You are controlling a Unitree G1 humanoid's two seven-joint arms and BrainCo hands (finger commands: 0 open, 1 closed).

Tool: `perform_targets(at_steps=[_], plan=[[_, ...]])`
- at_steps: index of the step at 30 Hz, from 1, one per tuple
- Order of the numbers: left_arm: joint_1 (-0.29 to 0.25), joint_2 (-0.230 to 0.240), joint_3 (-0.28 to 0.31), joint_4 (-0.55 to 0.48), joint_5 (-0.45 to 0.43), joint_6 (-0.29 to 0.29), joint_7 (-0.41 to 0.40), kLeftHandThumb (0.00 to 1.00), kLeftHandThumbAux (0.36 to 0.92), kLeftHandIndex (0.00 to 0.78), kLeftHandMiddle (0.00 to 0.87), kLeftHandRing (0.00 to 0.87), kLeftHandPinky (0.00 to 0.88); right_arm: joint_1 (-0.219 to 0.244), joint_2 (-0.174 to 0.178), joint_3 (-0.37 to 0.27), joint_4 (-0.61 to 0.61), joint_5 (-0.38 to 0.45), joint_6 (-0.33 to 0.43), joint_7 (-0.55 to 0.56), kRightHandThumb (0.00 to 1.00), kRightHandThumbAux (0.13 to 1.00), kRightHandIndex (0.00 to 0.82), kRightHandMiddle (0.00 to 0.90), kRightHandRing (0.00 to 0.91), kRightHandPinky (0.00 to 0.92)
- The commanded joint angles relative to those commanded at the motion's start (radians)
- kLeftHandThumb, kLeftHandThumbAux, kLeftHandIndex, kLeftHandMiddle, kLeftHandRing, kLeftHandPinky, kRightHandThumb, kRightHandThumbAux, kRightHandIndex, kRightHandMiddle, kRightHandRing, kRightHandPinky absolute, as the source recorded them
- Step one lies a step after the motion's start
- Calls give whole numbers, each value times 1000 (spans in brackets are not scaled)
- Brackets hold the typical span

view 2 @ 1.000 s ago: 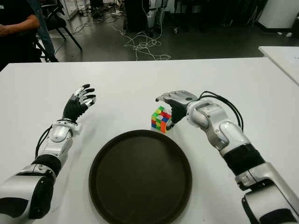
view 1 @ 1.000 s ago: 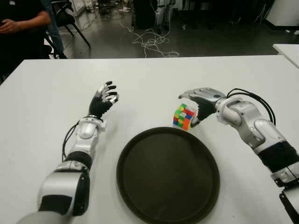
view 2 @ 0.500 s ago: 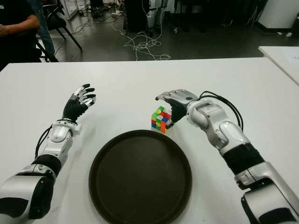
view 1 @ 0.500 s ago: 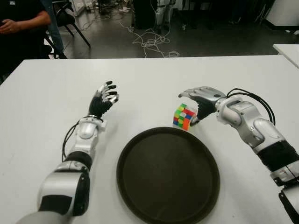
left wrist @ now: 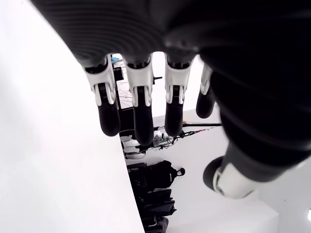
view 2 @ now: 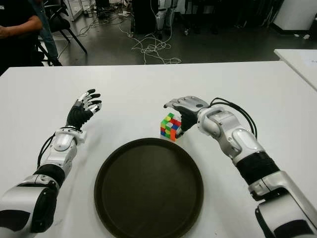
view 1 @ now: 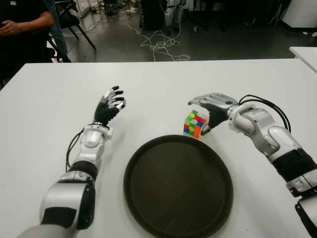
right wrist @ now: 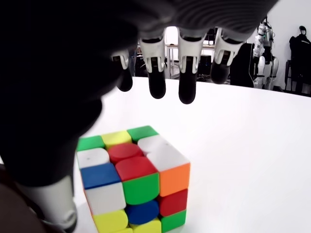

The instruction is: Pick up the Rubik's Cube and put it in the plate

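The Rubik's Cube stands on the white table just beyond the far rim of the dark round plate. My right hand hovers at the cube's right side, its fingers spread over the cube with the thumb low beside it; nothing is gripped. My left hand stays raised at the left of the table, well clear of cube and plate, its fingers extended and holding nothing.
A person in dark clothes stands at the table's far left corner. Chairs and cables lie on the floor beyond the far edge. Another white table shows at the far right.
My right hand has barely moved, still at the cube's right side. The cube, plate and left hand have not moved.
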Motion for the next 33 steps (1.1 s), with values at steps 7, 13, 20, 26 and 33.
perform_targets(at_steps=[7, 13, 20, 26, 33], plan=[[0, 3, -3, 0, 2, -9, -6, 177, 710, 128, 191, 205, 223, -5, 11, 7, 23, -2, -9, -9, 0, 774, 106, 149, 153, 116], [1, 2, -3, -2, 0, -11, -12, 183, 705, 130, 191, 204, 225, -5, 15, 6, 25, -4, -3, -9, 0, 769, 104, 144, 146, 116], [1, 4, -5, -1, 3, -9, -10, 184, 701, 129, 195, 210, 226, -10, 26, 12, 64, -6, -7, -30, 0, 768, 107, 153, 157, 124], [1, 4, -5, 0, 3, -3, -10, 183, 700, 126, 193, 210, 227, -17, 26, 16, 76, -8, -10, -32, 0, 764, 113, 153, 156, 121], [1, 2, -3, -1, 1, 1, -5, 186, 709, 124, 189, 204, 221, -24, 27, 20, 88, -7, -2, -28, 0, 759, 103, 143, 146, 114]])
